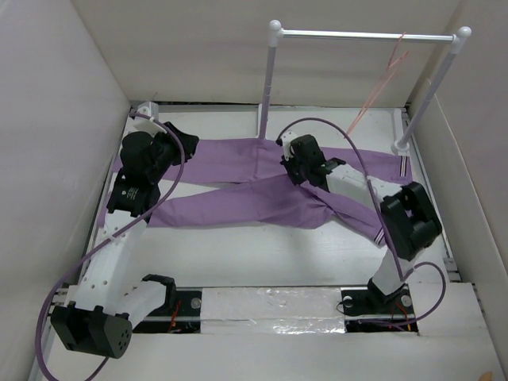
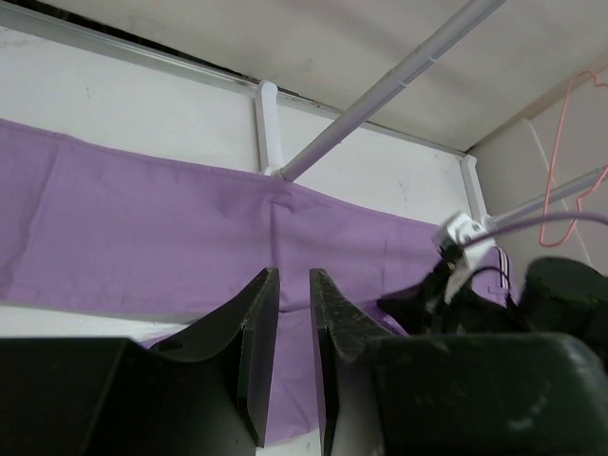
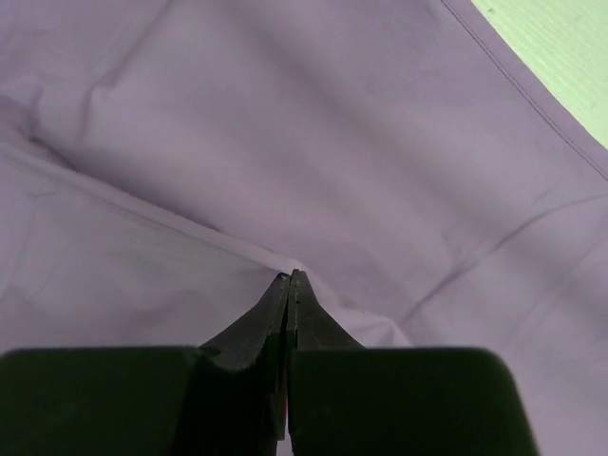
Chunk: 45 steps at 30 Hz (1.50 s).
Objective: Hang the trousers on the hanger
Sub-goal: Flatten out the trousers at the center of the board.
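Trousers (image 1: 238,178) of lilac cloth lie flat on the white surface (image 1: 262,254), with both legs stretched toward your left and the striped edge at the right, near the rack's right post. Your right end effector (image 3: 288,275) is down on the middle of the cloth. Its jaws are pressed together and pinch a small raised fold. Your left end effector (image 2: 293,275) is over the left end of the upper leg. Its jaws stand a narrow gap apart with nothing between them. The pink wire hanger (image 1: 386,75) hangs from the silver crossbar (image 1: 365,35) of the rack, near the bar's right end, well apart from both end effectors.
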Each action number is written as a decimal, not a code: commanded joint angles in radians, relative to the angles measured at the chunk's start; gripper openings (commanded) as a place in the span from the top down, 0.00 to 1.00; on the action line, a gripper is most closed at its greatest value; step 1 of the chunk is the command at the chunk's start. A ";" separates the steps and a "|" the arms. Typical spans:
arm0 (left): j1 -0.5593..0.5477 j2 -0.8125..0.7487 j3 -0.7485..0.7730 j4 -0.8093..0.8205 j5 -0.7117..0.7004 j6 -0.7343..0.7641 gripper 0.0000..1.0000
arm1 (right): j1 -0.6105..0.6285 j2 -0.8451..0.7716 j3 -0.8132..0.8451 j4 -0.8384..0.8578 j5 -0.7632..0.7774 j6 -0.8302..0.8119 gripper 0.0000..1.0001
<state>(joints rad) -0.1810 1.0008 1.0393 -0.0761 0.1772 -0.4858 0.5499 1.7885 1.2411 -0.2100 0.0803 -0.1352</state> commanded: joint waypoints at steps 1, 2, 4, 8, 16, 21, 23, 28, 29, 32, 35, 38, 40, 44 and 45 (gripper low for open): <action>0.006 -0.004 -0.005 0.035 0.024 0.015 0.83 | 0.067 -0.193 -0.087 -0.041 0.042 -0.006 1.00; 0.006 -0.005 -0.005 0.032 0.019 0.015 0.82 | 0.080 -0.228 -0.118 -0.052 0.056 0.008 1.00; 0.006 -0.004 -0.002 0.024 0.013 0.015 0.82 | 0.117 -0.294 -0.210 -0.092 0.065 0.022 1.00; 0.006 -0.005 0.001 0.024 -0.010 0.009 0.82 | 0.231 -0.458 -0.343 -0.178 0.140 0.104 1.00; 0.006 -0.010 0.033 -0.004 -0.038 0.004 0.82 | 0.468 -0.700 -0.428 -0.360 0.045 0.273 1.00; 0.006 -0.013 0.053 -0.007 -0.033 -0.008 0.82 | 0.623 -0.846 -0.425 -0.471 0.050 0.443 1.00; -0.004 -0.025 0.054 -0.014 -0.036 -0.011 0.82 | 0.648 -0.882 -0.449 -0.480 -0.009 0.470 0.99; -0.014 -0.057 0.050 -0.039 -0.067 -0.010 0.81 | 0.703 -0.882 -0.523 -0.505 -0.033 0.534 0.76; -0.014 -0.067 0.047 -0.045 -0.076 -0.008 0.80 | 0.714 -0.880 -0.543 -0.497 -0.040 0.543 0.67; -0.014 -0.071 0.042 -0.080 -0.145 0.015 0.75 | 0.723 -0.877 -0.540 -0.477 -0.033 0.533 0.38; -0.014 -0.045 0.044 -0.141 -0.171 0.023 0.71 | 0.713 -0.896 -0.473 -0.428 0.063 0.475 0.25; -0.014 -0.012 0.027 -0.183 -0.231 0.010 0.71 | 0.659 -0.899 -0.402 -0.344 0.081 0.374 0.41; 0.006 0.007 0.005 -0.215 -0.300 -0.022 0.71 | 0.563 -0.852 -0.387 -0.176 0.018 0.306 0.71; 0.046 0.115 -0.002 -0.335 -0.401 -0.056 0.71 | 0.473 -0.648 -0.293 -0.095 -0.168 0.206 1.00; 0.046 0.136 -0.008 -0.353 -0.435 -0.068 0.71 | 0.473 -0.626 -0.283 -0.079 -0.168 0.195 1.00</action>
<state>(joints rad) -0.1497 1.0824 1.0466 -0.3229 -0.1253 -0.5137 1.0325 1.0657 0.9070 -0.4355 0.0055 0.1650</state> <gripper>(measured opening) 0.291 0.010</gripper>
